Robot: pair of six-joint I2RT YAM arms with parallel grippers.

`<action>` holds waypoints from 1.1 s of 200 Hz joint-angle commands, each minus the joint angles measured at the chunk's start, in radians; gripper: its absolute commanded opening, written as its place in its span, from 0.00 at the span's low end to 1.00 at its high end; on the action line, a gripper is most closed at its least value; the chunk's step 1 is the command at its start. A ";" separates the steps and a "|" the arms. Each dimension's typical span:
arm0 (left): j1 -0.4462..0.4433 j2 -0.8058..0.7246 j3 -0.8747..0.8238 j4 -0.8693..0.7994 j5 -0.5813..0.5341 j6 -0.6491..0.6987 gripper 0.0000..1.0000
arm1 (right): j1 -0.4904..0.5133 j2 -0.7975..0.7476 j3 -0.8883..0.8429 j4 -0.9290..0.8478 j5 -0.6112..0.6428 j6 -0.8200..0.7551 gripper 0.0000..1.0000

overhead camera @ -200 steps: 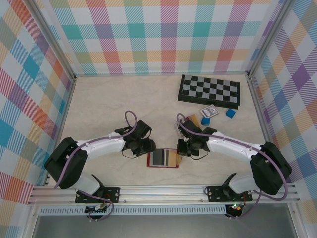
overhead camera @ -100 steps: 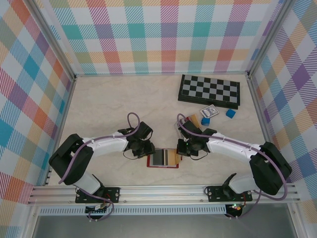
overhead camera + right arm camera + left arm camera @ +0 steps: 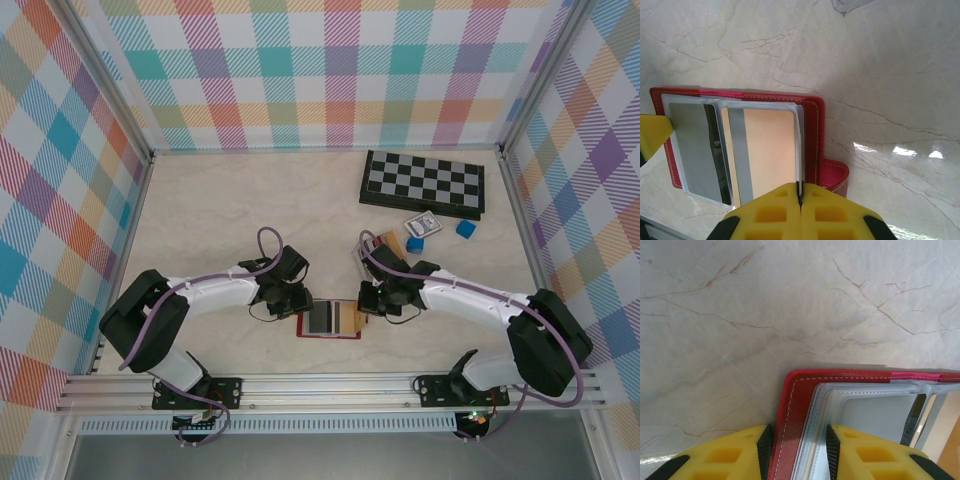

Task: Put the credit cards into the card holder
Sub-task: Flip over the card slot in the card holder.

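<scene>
While you look down the left wrist camera, your left claw (image 3: 799,441) stands partly spread, its two pads astride the left edge of the card holder (image 3: 812,131), red cover and clear sleeves together. Your right claw (image 3: 800,193) is pressed tight, nipping the thin right edge of a clear sleeve just beside the snap tab (image 3: 836,175). Between your two claws the holder lies open and flat on the table (image 3: 220,220). Its left sleeve holds a grey card (image 3: 692,145), and its right sleeve holds an orange-yellow card (image 3: 770,150) with a grey stripe.
</scene>
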 commanded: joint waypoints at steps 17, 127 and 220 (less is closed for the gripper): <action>-0.020 0.020 -0.030 -0.015 0.008 0.010 0.36 | 0.014 -0.036 -0.014 -0.025 0.018 0.002 0.00; -0.022 0.013 -0.027 -0.015 0.008 0.012 0.39 | 0.014 -0.022 -0.014 -0.025 0.009 -0.002 0.00; -0.031 0.033 -0.039 0.000 0.012 0.010 0.37 | 0.016 -0.048 0.034 -0.052 0.000 -0.016 0.00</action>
